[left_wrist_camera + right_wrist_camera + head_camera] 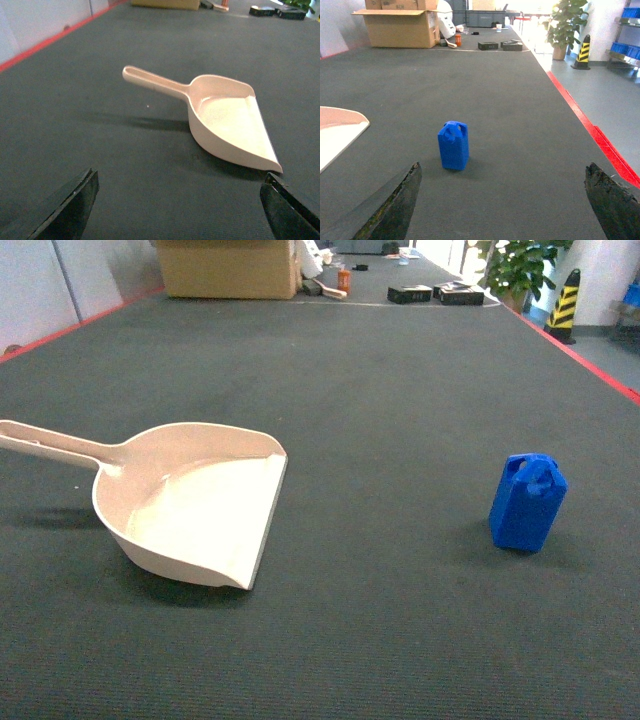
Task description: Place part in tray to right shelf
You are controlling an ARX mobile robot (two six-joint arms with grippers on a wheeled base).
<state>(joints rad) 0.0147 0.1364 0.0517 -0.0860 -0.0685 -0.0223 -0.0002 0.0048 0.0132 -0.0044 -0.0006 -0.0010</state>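
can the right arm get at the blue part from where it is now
Probably yes: the right pincer is open, the blue part stands upright ahead of it on bare dark mat, and the tray sits off to the side.

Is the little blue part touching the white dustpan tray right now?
Apart. The head view shows the part standing upright on the dark mat well right of the tray, with a wide stretch of bare mat between them.

There is one blue part (527,502), one cream tray (195,508), one cardboard box (228,267), one potted plant (516,267) and one striped cone (564,304).
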